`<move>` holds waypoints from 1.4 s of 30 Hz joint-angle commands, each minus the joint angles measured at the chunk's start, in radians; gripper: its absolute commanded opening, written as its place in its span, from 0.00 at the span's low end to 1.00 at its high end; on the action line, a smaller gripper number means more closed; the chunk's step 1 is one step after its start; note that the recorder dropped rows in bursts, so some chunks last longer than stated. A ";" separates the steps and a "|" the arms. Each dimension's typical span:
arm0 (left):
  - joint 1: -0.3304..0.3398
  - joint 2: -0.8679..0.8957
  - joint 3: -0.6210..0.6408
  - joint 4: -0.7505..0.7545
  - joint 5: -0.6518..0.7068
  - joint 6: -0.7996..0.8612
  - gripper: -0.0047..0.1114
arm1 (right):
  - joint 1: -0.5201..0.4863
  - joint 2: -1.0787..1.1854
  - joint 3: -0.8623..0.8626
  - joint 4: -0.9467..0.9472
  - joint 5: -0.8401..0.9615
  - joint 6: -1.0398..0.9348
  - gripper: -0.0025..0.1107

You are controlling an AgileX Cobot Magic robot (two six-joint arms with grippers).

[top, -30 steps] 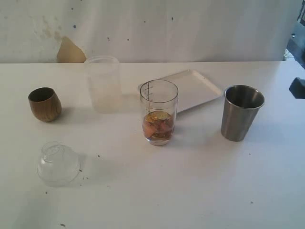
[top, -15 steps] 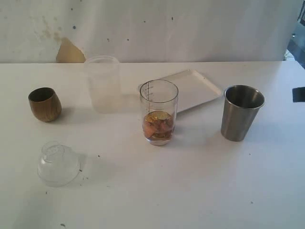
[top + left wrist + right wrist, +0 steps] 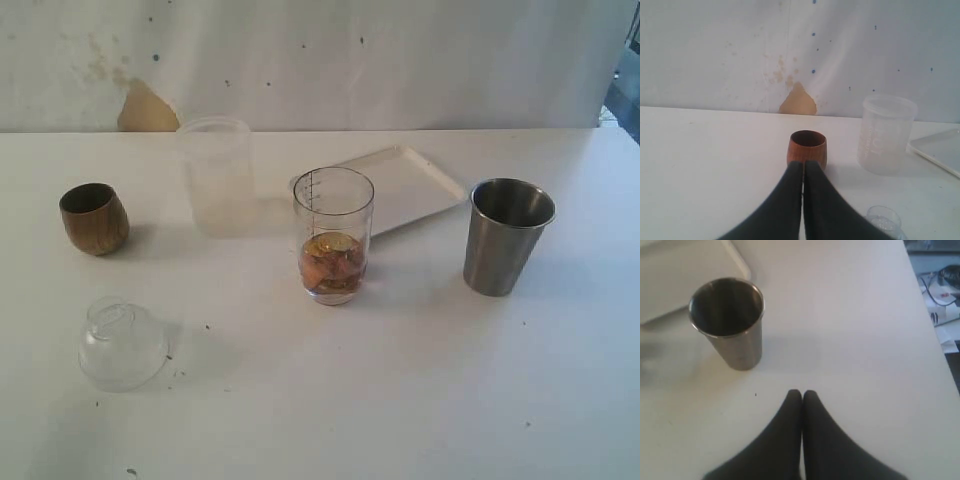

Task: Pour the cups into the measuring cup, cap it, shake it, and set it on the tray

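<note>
Two jaw pairs pressed together, nothing held: left gripper (image 3: 803, 163) near wooden cup (image 3: 807, 149), right gripper (image 3: 801, 392) near steel tumbler (image 3: 729, 322). Scale marks on measuring cup (image 3: 333, 215) too small to read.

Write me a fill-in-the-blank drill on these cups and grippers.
1. The brown cup is made of ____.
2. The tumbler stands ____, mouth up.
3. The left gripper and the right gripper are both ____, holding nothing.
4. The measuring cup stands on the ____, not on the tray.
Missing words: wood; upright; shut; table.
</note>
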 commanded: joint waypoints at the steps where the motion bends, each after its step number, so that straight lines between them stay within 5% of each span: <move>1: -0.004 -0.003 0.005 -0.007 -0.003 0.000 0.05 | -0.003 -0.113 0.051 0.008 -0.058 -0.027 0.02; 27: -0.004 -0.003 0.005 -0.007 -0.003 0.000 0.05 | -0.045 -0.527 0.067 0.059 0.020 -0.058 0.02; 42: -0.004 -0.003 0.005 -0.007 -0.005 0.000 0.05 | -0.005 -0.817 0.249 0.056 -0.070 -0.061 0.02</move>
